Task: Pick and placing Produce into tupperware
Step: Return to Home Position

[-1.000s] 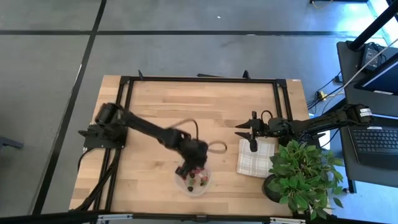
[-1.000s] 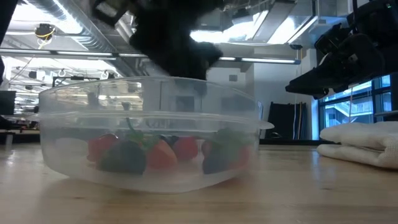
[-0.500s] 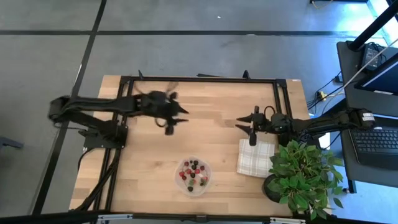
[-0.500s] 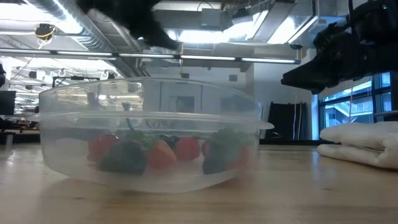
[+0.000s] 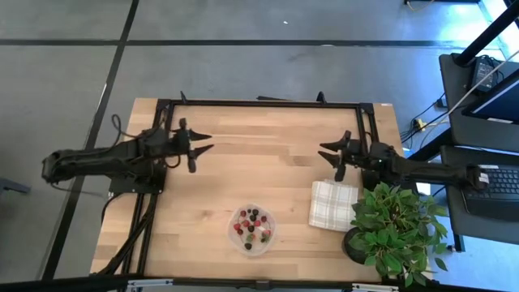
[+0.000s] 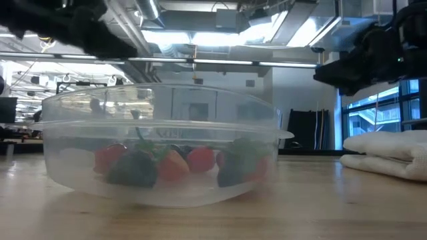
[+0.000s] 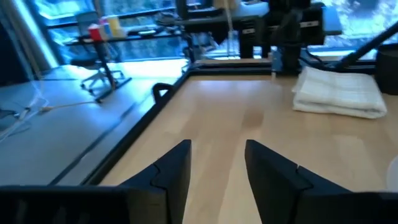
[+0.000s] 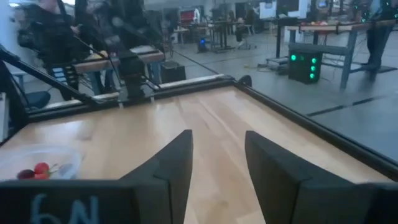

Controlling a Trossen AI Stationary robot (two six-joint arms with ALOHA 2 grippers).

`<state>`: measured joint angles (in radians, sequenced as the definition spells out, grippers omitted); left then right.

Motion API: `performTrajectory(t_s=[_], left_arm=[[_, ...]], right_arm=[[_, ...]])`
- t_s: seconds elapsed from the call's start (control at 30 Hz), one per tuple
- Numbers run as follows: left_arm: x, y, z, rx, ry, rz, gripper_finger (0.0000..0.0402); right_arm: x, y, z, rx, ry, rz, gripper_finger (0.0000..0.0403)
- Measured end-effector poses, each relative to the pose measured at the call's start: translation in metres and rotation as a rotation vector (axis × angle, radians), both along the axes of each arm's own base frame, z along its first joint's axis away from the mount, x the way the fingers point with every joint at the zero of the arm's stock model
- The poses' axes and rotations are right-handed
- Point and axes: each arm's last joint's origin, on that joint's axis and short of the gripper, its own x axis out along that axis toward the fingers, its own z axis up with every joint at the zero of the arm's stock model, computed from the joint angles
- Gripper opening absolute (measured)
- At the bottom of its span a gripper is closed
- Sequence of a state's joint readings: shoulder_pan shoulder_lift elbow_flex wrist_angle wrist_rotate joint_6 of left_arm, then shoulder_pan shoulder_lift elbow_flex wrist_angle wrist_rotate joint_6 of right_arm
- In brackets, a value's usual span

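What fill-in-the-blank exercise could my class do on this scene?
1. The tupperware holds all the ____.
2. The left gripper and right gripper are open and hold ____.
3. The cloth lies between the tupperware and the ____.
Missing words: berries; nothing; plant.

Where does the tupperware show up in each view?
High view: tupperware at the table's bottom edge, centre.
Low view: fills the left and centre.
Left wrist view: possibly a sliver at the edge; cannot tell.
Right wrist view: on the table beside the right gripper.
Landmark: folded cloth, to its right in high and low views.
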<state>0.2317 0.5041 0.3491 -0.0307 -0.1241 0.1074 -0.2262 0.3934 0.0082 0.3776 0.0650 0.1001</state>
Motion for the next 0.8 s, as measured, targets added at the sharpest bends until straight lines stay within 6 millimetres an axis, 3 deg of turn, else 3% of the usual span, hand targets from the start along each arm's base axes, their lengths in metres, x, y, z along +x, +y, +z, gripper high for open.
performTrajectory(t_s=[0.3, 0.6, 0.8], left_arm=[[-0.032, -0.006, -0.027, -0.014, -0.118, 0.067, 0.0144], [-0.052, -0.008, -0.033, -0.022, -0.162, 0.133, 0.0144], [-0.052, -0.009, -0.034, -0.029, -0.151, 0.136, 0.0144]], right_arm=[[-0.011, 0.002, 0.003, 0.01, -0.035, 0.006, 0.0149], [-0.02, 0.004, 0.008, -0.003, -0.102, 0.005, 0.0149], [-0.025, 0.006, 0.006, 0.0, -0.096, 0.004, 0.0149]])
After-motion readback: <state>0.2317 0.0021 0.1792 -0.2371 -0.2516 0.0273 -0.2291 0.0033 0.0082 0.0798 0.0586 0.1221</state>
